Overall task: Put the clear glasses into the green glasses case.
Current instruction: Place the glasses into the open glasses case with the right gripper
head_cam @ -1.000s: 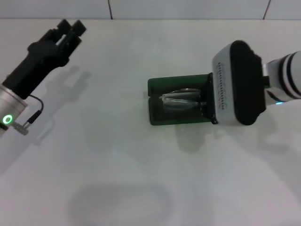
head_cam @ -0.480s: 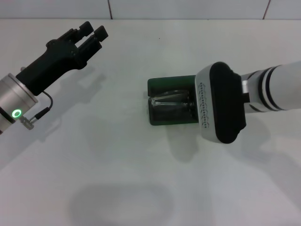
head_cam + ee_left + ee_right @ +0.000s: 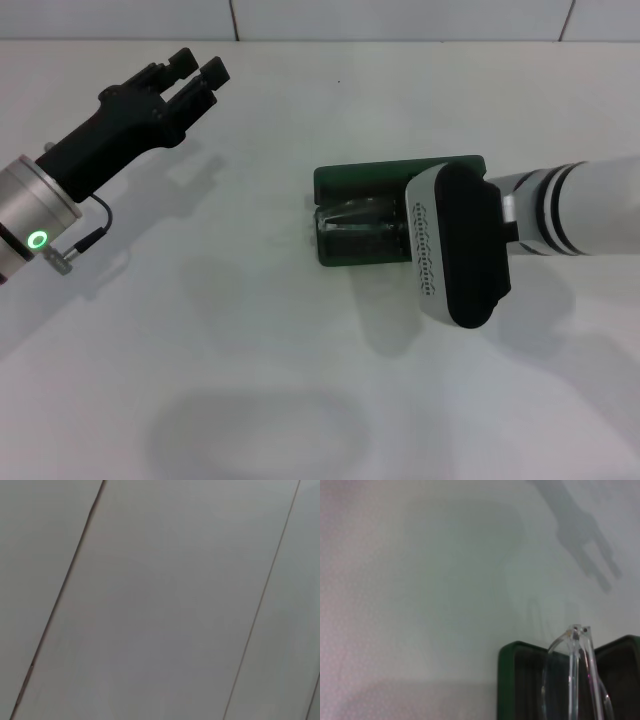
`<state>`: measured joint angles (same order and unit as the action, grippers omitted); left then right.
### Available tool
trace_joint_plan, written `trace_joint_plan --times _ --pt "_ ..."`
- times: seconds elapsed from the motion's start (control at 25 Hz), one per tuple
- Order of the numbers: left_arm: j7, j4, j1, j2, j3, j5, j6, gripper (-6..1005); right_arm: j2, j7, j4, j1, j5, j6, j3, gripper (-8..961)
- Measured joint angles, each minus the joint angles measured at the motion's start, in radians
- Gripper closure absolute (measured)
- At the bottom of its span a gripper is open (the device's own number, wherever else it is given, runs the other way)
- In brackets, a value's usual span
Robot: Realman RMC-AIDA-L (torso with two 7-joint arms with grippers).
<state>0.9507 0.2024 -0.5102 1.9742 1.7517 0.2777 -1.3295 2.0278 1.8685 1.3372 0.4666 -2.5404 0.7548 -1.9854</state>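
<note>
We see the green glasses case [image 3: 365,215] lying open at the centre of the white table [image 3: 250,380], the clear glasses [image 3: 350,215] held just over it. Our right hand [image 3: 410,228] covers its right part; its fingers are nearly closed, on the glasses. Our left hand [image 3: 190,72], upper left, fingers slightly apart, holds nothing.

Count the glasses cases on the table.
1: the green glasses case lies open at mid-table, partly under the right arm's wrist, with the clear glasses held just over it. None seems hidden.
</note>
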Motion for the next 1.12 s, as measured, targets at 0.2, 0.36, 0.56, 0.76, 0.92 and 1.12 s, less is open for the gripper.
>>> trace_joint_plan --times 0.2,0.36,0.56,0.76,0.92,1.12 --pt "-0.004 -0.001 0.002 0.000 0.000 0.000 0.003 467 0.000 0.001 -0.016 -0.024 -0.015 -0.080 -0.040 813" --pt "-0.004 -0.001 0.004 0.000 0.000 0.000 0.003 467 0.000 0.001 -0.017 -0.042 -0.033 -0.119 -0.059 812" --pt "-0.004 -0.001 0.004 0.000 0.004 0.000 0.003 467 0.000 0.002 -0.018 -0.055 -0.045 -0.140 -0.060 810" --pt "-0.001 -0.001 0.008 0.000 0.006 0.000 0.003 467 0.000 0.026 -0.017 -0.061 -0.049 -0.146 -0.055 808" --pt "0.000 -0.001 0.008 0.002 0.007 0.000 0.003 467 0.000 0.037 -0.021 -0.075 -0.061 -0.170 -0.055 806" --pt "0.003 -0.001 0.007 0.005 0.008 0.000 0.003 467 0.000 0.040 -0.025 -0.079 -0.065 -0.177 -0.055 804"
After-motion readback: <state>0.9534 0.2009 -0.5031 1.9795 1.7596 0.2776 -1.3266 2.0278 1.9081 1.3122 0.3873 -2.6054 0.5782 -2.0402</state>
